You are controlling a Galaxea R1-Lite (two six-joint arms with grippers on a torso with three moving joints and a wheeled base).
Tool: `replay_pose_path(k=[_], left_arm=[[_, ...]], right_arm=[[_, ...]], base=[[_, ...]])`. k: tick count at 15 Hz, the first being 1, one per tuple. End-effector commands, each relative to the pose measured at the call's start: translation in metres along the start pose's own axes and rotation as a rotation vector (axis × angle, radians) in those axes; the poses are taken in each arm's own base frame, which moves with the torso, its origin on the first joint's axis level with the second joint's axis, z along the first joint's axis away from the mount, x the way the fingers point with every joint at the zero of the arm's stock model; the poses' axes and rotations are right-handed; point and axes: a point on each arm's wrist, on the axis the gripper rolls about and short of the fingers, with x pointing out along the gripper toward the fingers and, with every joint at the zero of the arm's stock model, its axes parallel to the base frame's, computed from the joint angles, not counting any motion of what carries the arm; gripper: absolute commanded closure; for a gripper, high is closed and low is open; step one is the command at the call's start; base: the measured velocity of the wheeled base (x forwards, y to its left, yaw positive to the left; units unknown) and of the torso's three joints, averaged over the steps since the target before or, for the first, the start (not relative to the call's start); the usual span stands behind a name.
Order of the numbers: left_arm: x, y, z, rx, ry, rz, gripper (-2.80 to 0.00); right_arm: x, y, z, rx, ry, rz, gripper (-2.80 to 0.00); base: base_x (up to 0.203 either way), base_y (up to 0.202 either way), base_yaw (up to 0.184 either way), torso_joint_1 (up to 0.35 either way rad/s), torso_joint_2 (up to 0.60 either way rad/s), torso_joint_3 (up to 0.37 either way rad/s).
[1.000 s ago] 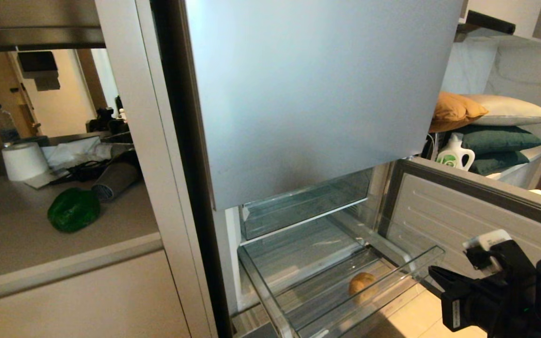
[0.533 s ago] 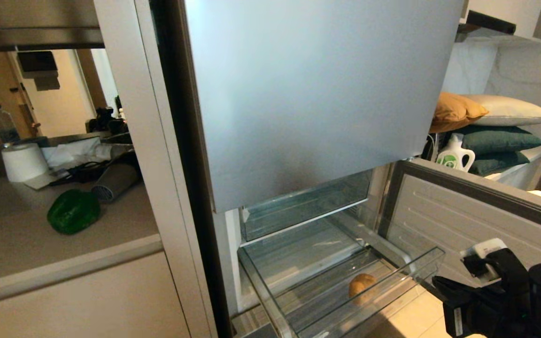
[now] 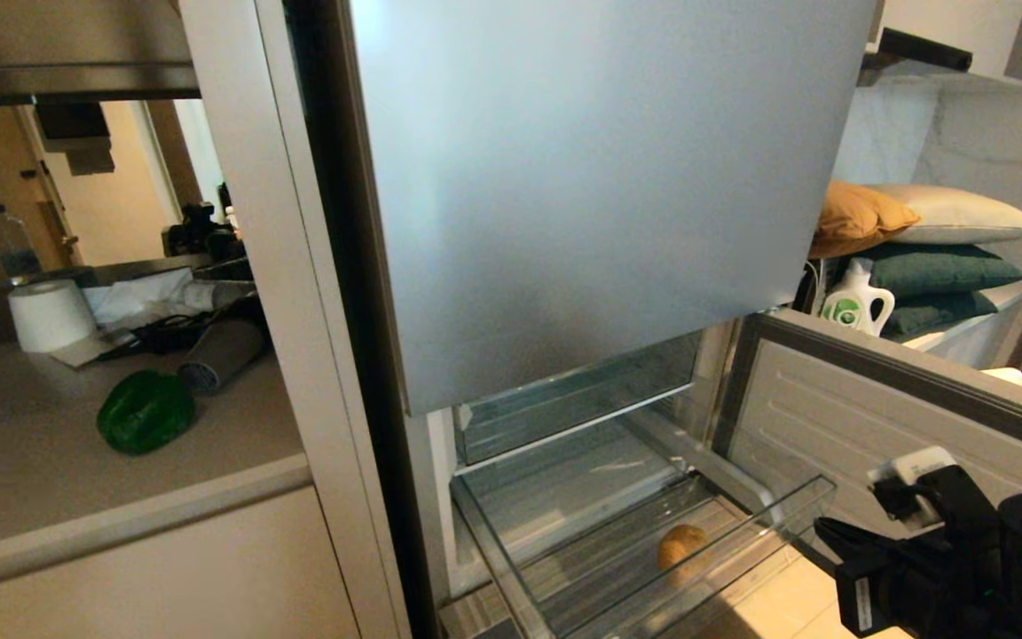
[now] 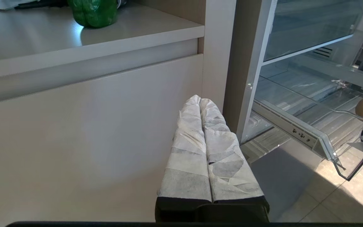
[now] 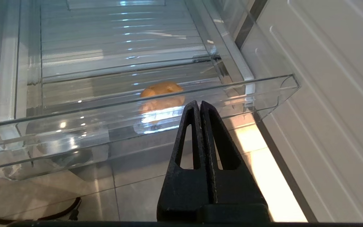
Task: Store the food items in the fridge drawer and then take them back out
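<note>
The clear fridge drawer [image 3: 790, 510] stands pulled out at the bottom of the fridge. A tan-brown bun [image 3: 682, 548] lies on its ribbed base, behind the front wall [image 5: 74, 126]. The bun [image 5: 161, 89] shows just beyond my right gripper [image 5: 199, 104], which is shut and empty. That gripper [image 3: 821, 531] hovers over the floor by the drawer's front right corner, not touching it. A glossy green bell pepper [image 3: 145, 413] sits on the counter to the left. My left gripper [image 4: 199, 98] is shut and empty, parked low before the cabinet face under the counter.
A grey hair dryer [image 3: 218, 353] and a paper roll [image 3: 48, 315] lie behind the pepper. The lower fridge door [image 3: 875, 417] hangs open on the right, close to my right arm. The upper door panel [image 3: 591, 177] overhangs the drawer. Cushions [image 3: 919, 231] and a bottle [image 3: 855, 302] stand beyond.
The whole picture has slid down a little, so the camera has risen. My right gripper has kept its place by the drawer's corner and stayed shut. The bun and pepper have not moved.
</note>
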Motion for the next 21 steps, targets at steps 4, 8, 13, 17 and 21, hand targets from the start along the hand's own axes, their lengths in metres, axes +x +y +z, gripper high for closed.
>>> replay_pose_path(k=[4, 8, 13, 17, 21], left_arm=[[0.0, 0.0, 0.0, 0.0, -0.001, 0.001, 0.0], [0.0, 0.0, 0.0, 0.0, -0.001, 0.0, 0.0], [0.0, 0.0, 0.0, 0.0, -0.001, 0.0, 0.0], [0.0, 0.0, 0.0, 0.0, -0.001, 0.0, 0.0], [0.0, 0.0, 0.0, 0.0, -0.001, -0.001, 0.0]], right_arm=[[0.001, 0.0, -0.004, -0.004, 0.016, 0.0, 0.0], [0.001, 0.0, -0.004, -0.004, 0.021, -0.001, 0.0], [0.004, 0.001, -0.007, -0.009, 0.04, 0.005, 0.0], [0.025, 0.006, -0.007, -0.012, 0.09, 0.012, 0.0], [0.076, 0.002, -0.005, 0.052, 0.175, 0.073, 0.0]], base=[[0.0, 0.0, 0.0, 0.074, -0.15, -0.08], [0.0, 0.0, 0.0, 0.071, -0.15, -0.08], [0.0, 0.0, 0.0, 0.062, -0.13, -0.07], [0.0, 0.0, 0.0, 0.0, 0.0, 0.0], [0.0, 0.0, 0.0, 0.0, 0.0, 0.0]])
